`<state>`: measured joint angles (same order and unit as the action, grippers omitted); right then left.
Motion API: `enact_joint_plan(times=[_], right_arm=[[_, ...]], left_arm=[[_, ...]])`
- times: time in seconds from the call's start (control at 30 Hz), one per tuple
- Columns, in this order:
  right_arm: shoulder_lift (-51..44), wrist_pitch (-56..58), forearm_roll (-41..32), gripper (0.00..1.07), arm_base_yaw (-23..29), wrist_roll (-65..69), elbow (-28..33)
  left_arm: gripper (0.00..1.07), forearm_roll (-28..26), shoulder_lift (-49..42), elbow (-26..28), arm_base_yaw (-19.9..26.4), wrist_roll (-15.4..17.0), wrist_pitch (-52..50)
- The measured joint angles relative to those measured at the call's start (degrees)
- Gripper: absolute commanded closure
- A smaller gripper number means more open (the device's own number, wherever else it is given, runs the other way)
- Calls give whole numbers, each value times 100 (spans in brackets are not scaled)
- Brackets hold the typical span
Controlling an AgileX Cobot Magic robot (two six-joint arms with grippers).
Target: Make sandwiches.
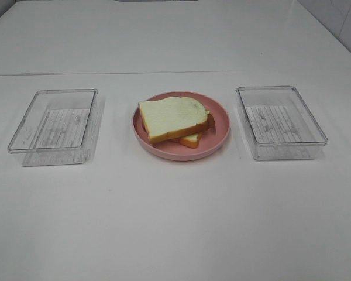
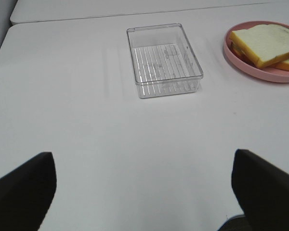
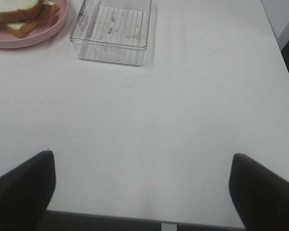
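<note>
White table [image 1: 175, 222], both grippers wide apart.

The plate [image 1: 217, 138] sits at the middle of the bench [image 1: 175, 222], and everything else is placed from it. On the plate lies the sandwich [image 1: 174, 119], its top slice skewed over the bottom slice [image 1: 191, 139]. Left of the plate, well apart, stands the left tray [image 1: 54, 126]. Right of the plate, well apart, stands the right tray [image 1: 280, 121].
</note>
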<state>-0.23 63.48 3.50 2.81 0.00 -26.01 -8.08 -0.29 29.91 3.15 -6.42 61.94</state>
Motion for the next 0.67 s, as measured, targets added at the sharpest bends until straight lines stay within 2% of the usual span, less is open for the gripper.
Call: enact_joint_plan(times=[0.67], right_arm=[[0,-11,0,12,0,0,0]], left_arm=[[16,0,0,0,0,0,0]])
